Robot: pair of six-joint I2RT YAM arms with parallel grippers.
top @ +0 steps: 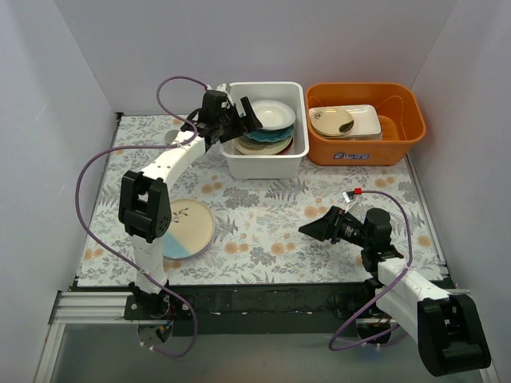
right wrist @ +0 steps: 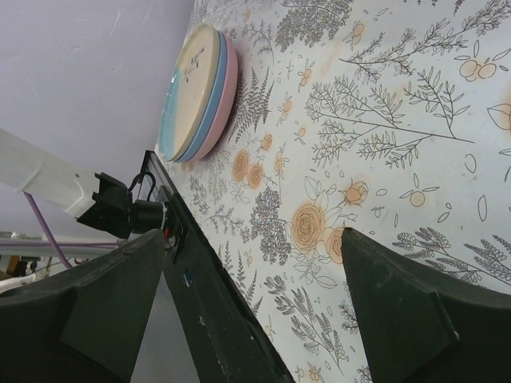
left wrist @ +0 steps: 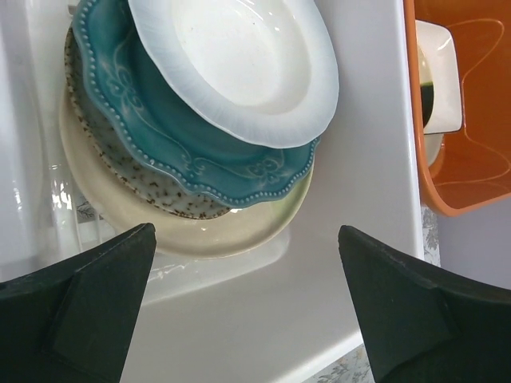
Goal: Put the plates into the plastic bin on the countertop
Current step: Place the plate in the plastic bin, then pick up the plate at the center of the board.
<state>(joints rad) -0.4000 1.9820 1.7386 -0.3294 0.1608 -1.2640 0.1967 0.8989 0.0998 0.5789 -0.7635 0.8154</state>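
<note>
Left gripper [top: 249, 120] hangs over the bin [top: 263, 165] at the far edge of the countertop [top: 263, 215], jaws spread wide with nothing between them. Directly below it the white plate [left wrist: 239, 56] lies on top of the pile in the bin, with the teal plate [left wrist: 184, 152] under it, then a speckled plate, a cream plate and a dark red plate at the bottom.

What's not in yet is the stack [top: 188, 227] by the near-left corner: sprig plate [right wrist: 192, 80] on top, a blue one and a pink one under it, all lying flat. From the left gripper that's back toward the near edge and a bit left, and the left arm [top: 160, 163] has its own elbow sitting right at the stack's left rim in the top view, so doubling back looks awkward.

Right gripper [top: 307, 229] hovers over the near-right part of the countertop, also wide open and empty, and it points left straight at the stack with only bare pattern between them. The two grippers look about equally far off, but the right one seems better lined up. The plates are round, so there's no long axis to worry about; the rim is the only thing to pinch, and they're flat on the countertop.

The orange tub [top: 363, 152] with the dish [top: 371, 120] and bowl [top: 331, 121] touches the bin's right wall, well out of the way
</note>
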